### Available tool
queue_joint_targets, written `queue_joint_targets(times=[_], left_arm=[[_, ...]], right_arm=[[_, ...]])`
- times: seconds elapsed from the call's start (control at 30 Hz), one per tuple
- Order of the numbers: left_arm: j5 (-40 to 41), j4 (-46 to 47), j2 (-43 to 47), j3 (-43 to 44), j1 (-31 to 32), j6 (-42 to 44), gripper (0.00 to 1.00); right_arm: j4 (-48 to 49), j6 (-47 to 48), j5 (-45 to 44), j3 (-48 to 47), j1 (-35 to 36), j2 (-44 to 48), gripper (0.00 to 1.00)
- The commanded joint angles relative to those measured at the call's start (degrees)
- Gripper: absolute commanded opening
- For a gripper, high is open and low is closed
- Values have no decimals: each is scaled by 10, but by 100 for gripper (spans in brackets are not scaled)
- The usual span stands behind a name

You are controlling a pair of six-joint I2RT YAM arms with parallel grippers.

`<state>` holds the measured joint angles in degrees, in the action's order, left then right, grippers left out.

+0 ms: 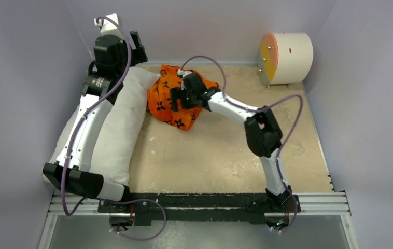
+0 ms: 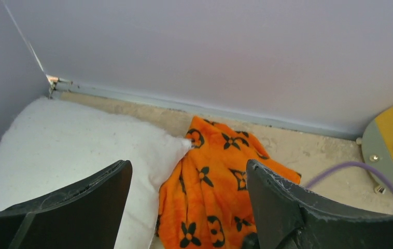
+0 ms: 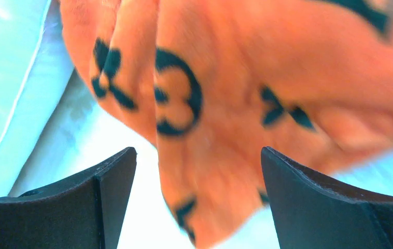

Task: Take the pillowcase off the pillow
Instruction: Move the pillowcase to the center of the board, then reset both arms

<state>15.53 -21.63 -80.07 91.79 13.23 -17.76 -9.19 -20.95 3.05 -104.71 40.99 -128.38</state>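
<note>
Top external view, pillowcase (image 1: 160, 101) heaped on the worktop (image 1: 210, 150) under the right hand (image 1: 178, 99), white pillow (image 1: 122, 129) just left of it, right wrist view, fingers (image 3: 80, 207) wide, fabric close ahead, nothing pinched, left wrist view, left hand (image 2: 188, 166) gaping, empty, pillowcase touching pillow corner beyond.

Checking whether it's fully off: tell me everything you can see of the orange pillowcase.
The pillowcase is soft bright orange fabric printed with black flowers and circles. It lies crumpled in a heap on the table, off the pillow, its edge against the pillow's far corner. The open right gripper hangs above it.
</note>
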Motion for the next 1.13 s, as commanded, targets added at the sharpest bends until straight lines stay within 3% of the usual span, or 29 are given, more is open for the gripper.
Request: queue_joint_targets(times=[0.0, 0.1, 0.17, 0.23, 0.3, 0.4, 0.57, 0.83, 1.1], left_arm=[[-1, -98, -36, 150, -5, 18, 81], [-5, -149, -66, 225, -6, -1, 82], [-5, -148, -68, 217, -6, -25, 82], [-27, -76, -47, 129, -6, -48, 83], [-30, 20, -17, 44, -6, -50, 84], [-12, 103, 16, -32, -6, -48, 84], [-16, 42, 51, -29, -6, -23, 85], [-53, -49, 130, -58, -6, -31, 85], [-45, -52, 189, -83, -6, -32, 86]], right_arm=[[-118, 9, -57, 8, -52, 211, 91], [-253, 10, -82, -71, -53, 270, 94], [-302, -27, -63, -95, -53, 309, 99], [-273, -72, -54, -35, -54, 354, 99], [-183, -68, -48, 57, -56, 399, 99], [-58, -75, -119, 166, -56, 460, 99], [-41, -74, -189, 171, -57, 543, 99], [-10, -59, -241, 265, -57, 702, 99], [-33, -47, -283, 264, -57, 748, 99]])
